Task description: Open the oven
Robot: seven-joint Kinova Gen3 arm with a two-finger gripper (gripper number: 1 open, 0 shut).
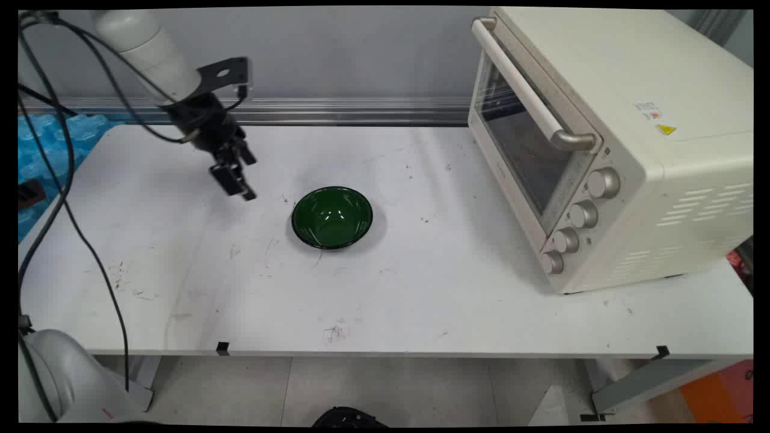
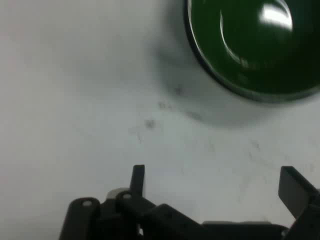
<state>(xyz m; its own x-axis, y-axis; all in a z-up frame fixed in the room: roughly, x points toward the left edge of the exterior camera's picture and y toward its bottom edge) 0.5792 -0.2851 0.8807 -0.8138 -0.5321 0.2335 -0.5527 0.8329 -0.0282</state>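
The green bowl (image 1: 332, 217) is cut off in the hand view, where only its lower left part shows at the top edge (image 2: 255, 47); its rim reads as a dark band and its inside is glossy, with bright glints. In the main view it is whole: round, shallow, dark green, standing upright near the middle of the white counter (image 1: 421, 300). Nothing can be made out inside it.

The black gripper (image 1: 237, 180) hangs above the counter to the bowl's left, near it but apart, tilted down toward it. Its fingers (image 2: 138, 180) stand spread wide with bare counter between them, holding nothing. In the hand view only their tips and the linkage rise from the bottom edge.

The counter is smooth and matt, marked with small dark scuffs and scratches. On its right end stands a cream toaster oven (image 1: 607, 138), boxy, with a glass door, a long pale bar handle and four metal knobs down its front; its door is shut, and what lies behind the dark glass cannot be made out. Black cables (image 1: 66, 198) hang down the left side.
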